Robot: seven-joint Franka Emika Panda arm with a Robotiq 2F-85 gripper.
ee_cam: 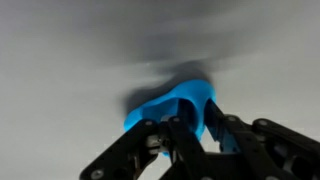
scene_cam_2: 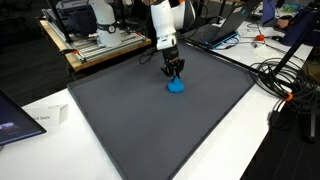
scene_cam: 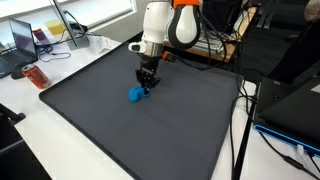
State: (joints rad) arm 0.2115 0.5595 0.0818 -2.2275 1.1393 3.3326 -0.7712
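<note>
End effector (ee_cam: pixel 198 128) is seen drawn narrow and lowered at a tilt over the small bright-blue, apparently plastic object (ee_cam: pixel 165 108), which lies on the dark grey mat (scene_cam: pixel 150 135) covering the worktop, well inside its edges. Whether the object is actually clamped cannot be told, the wrist view being blurred. The steep approach is judged suited to so low a piece.

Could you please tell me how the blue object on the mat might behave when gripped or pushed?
The blue object looks small beside the gripper, so probably light. Its rounded, smooth-looking surface in the wrist view might slip. It sits low on the mat, so likely slides rather than tips.
</note>
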